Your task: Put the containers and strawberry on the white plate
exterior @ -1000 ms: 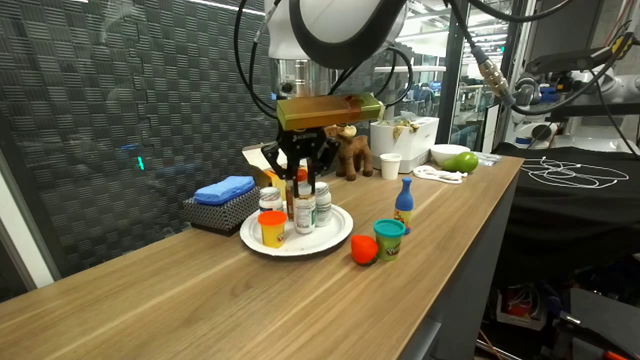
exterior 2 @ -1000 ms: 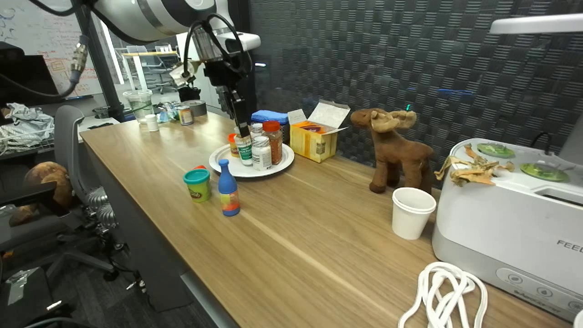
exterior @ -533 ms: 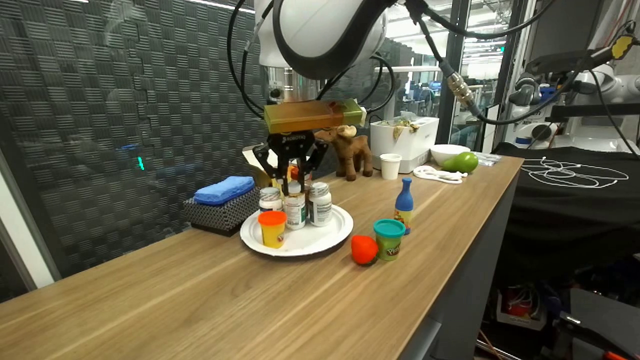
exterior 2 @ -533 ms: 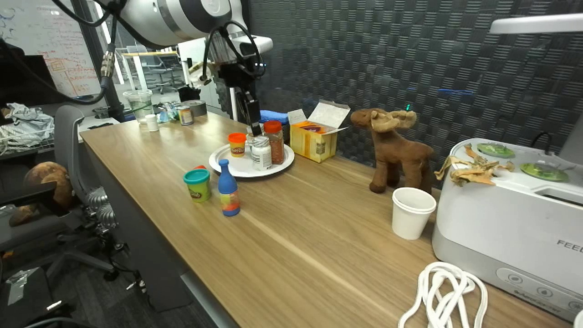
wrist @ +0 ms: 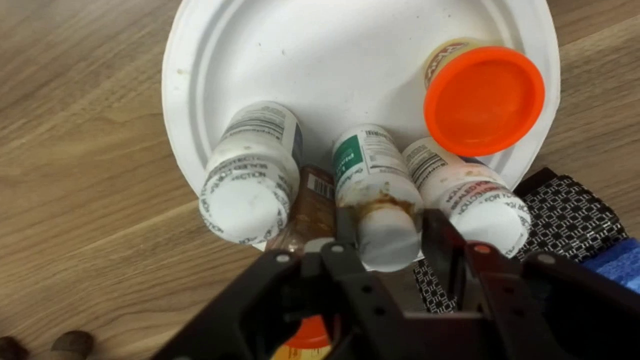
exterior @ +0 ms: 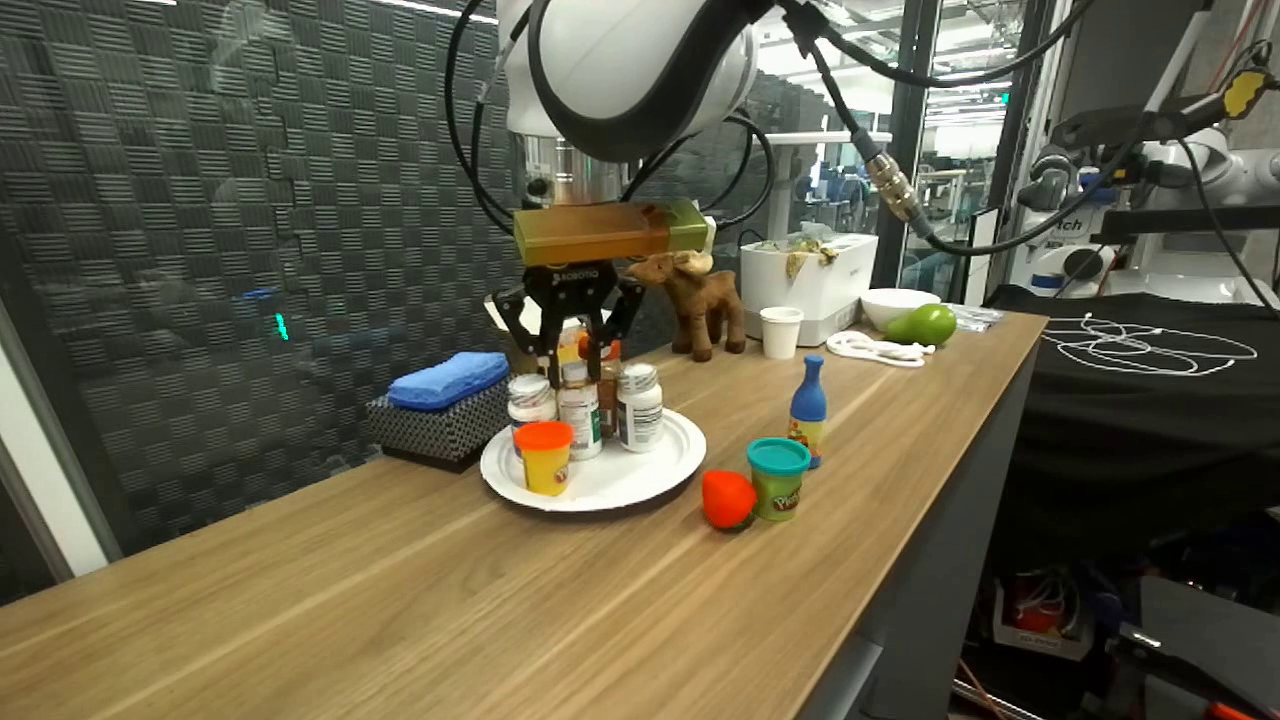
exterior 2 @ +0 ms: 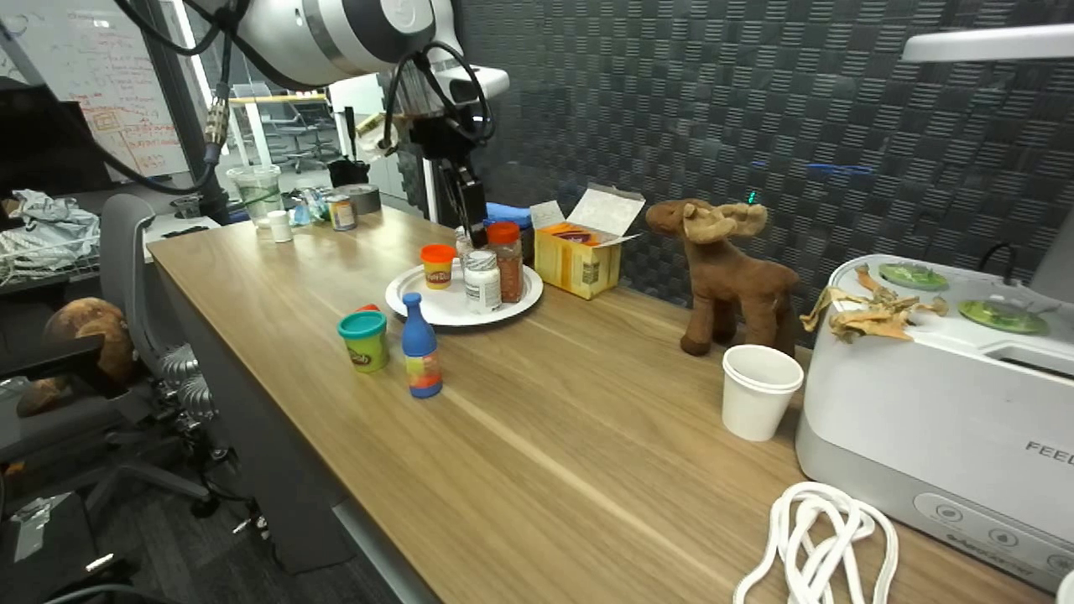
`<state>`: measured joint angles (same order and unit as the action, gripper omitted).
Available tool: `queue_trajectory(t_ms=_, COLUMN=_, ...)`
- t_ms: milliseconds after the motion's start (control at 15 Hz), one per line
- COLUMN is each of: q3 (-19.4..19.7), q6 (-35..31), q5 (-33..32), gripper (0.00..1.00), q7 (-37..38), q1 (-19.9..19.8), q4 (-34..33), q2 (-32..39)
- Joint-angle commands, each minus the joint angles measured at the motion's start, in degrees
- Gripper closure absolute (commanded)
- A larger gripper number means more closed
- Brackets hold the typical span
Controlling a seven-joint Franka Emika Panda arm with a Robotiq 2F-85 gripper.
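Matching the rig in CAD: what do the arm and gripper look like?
Arm: rounded white shell, curved black band, silver cylindrical wrist, black cables, one with a silver connector. Gripper: black, two fingers on jointed linkages, marked ROBOTIQ, amber-and-green block just above.

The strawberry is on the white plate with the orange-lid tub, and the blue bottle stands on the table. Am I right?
Almost! The strawberry is not on the white plate: an exterior view shows it on the table, beside the teal-lid tub. The orange-lid tub is on the plate, and the blue bottle does stand on the table.
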<state>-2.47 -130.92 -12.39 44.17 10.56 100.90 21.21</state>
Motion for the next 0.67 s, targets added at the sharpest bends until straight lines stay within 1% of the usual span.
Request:
queue_trajectory(t_ms=0, q3=0.65, q6=0.57, q5=0.65, gripper=0.25, q7=-0.01, q1=1.45, q4=-1.00, q2=-0.45)
queue_trajectory(t_ms=133, q3=0.66, q6=0.70, q5=0.09, gripper=0.11, q7=0.61, q1=2.19, q4=-0.38, q2=-1.43)
queue_trajectory(t_ms=200, q3=0.58, q6=0.69, q5=-0.10, gripper=0.02, q7=0.81, q1=2.57, q4=0.11, q2=-2.10)
queue_trajectory(t_ms=267, q3=0.42, q6=0.80, q5=-0.16, gripper=0.00, q7=0.92, q1=2.97, q4=0.53, q2=-2.81)
queue_trajectory(t_ms=600, q3=0.16, q6=0.08, q5=-2.80, gripper=0.00, q7=4.04, q1=5.54, q4=3.75, q2=-7.49)
